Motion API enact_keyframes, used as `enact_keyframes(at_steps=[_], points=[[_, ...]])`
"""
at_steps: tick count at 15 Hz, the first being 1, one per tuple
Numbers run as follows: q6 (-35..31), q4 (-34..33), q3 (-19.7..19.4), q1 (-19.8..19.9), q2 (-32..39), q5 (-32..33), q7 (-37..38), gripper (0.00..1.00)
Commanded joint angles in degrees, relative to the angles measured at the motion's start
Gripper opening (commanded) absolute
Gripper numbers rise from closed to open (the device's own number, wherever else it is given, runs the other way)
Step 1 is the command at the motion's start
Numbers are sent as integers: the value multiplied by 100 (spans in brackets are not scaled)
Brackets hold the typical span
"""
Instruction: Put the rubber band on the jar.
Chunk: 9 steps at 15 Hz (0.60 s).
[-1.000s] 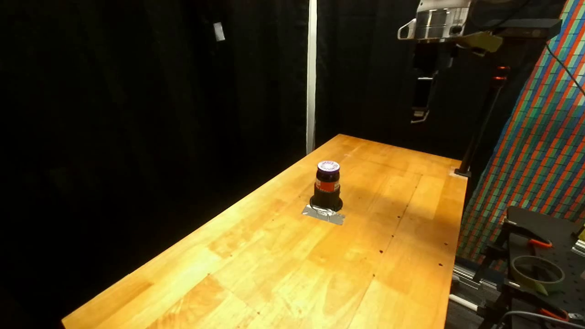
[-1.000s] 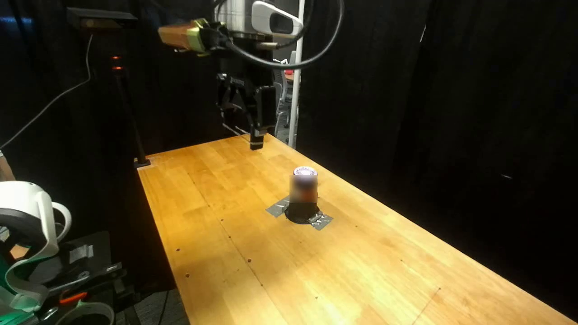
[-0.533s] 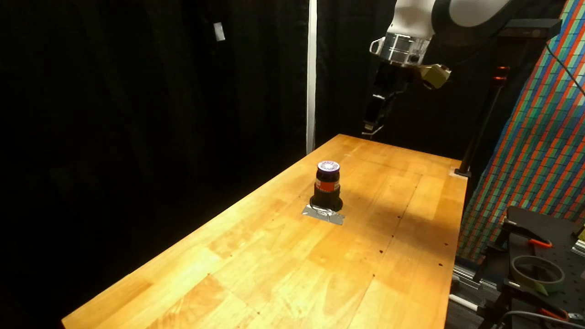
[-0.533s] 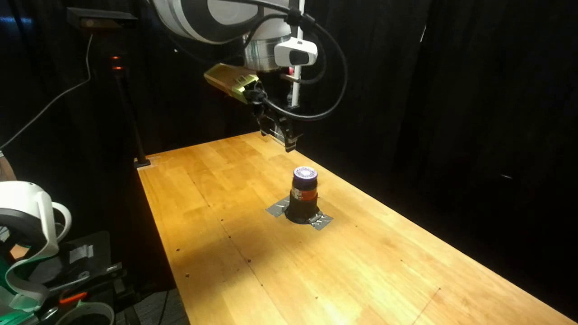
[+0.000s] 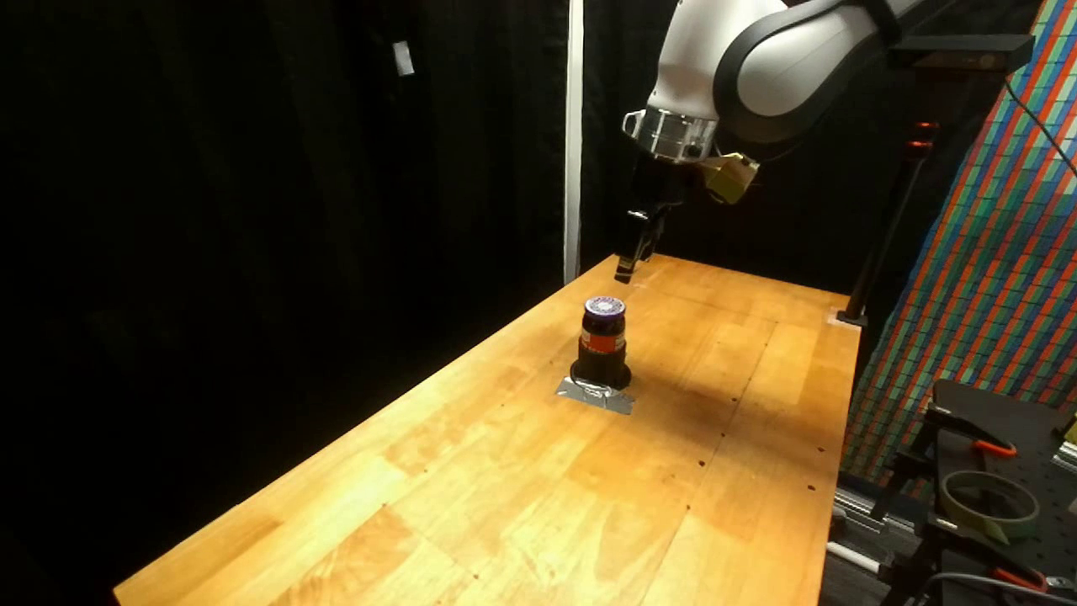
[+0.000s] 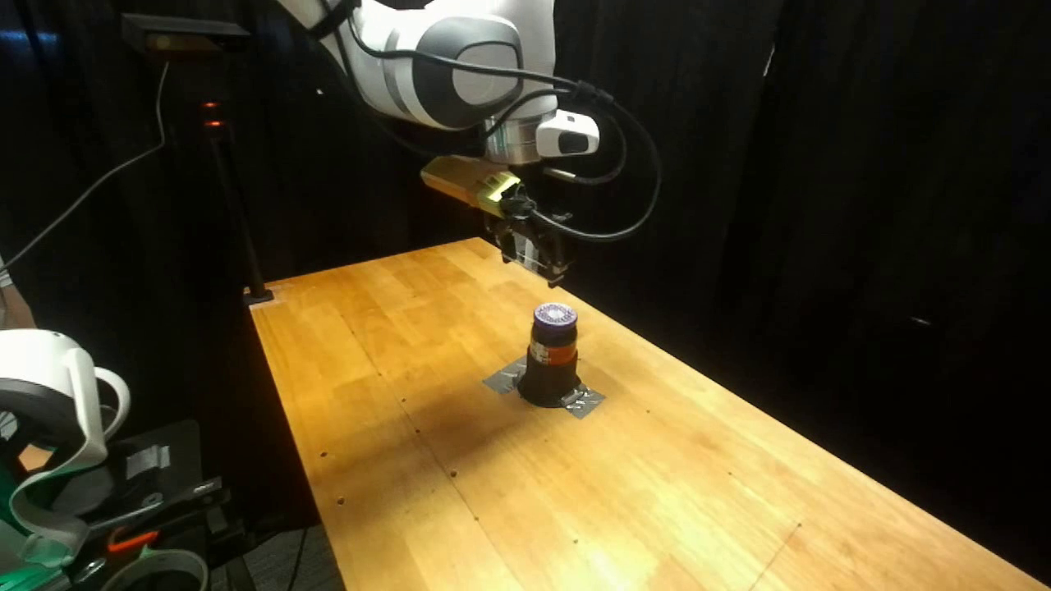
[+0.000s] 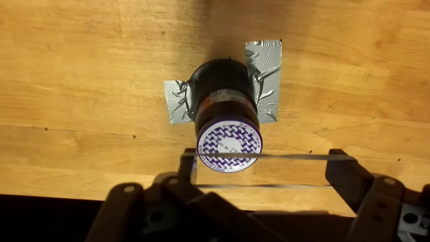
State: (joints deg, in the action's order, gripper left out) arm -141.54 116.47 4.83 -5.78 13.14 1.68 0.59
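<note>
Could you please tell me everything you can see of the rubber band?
The rubber band is thin and greyish, elastic-looking, with slight twists. Looped around both fingers of the open end effector, it is stretched taut into two roughly parallel strands. In the wrist view, one strand crosses in front of the jar; in an exterior view, it is apart from the lid.

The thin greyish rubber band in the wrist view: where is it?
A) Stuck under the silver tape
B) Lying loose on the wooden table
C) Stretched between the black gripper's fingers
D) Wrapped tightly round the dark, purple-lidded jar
C: two strands of the thin greyish rubber band cross the gap between the spread fingers of the black gripper.
</note>
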Motion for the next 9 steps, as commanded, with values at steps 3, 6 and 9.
enact_keyframes(at_steps=[3, 6, 9], points=[[60, -1122, -13, -43, 985, 120, -130, 100], [45, -1465, -27, -31, 1363, 91, -163, 100], [82, -1703, -93, -42, 1646, 134, -124, 100]])
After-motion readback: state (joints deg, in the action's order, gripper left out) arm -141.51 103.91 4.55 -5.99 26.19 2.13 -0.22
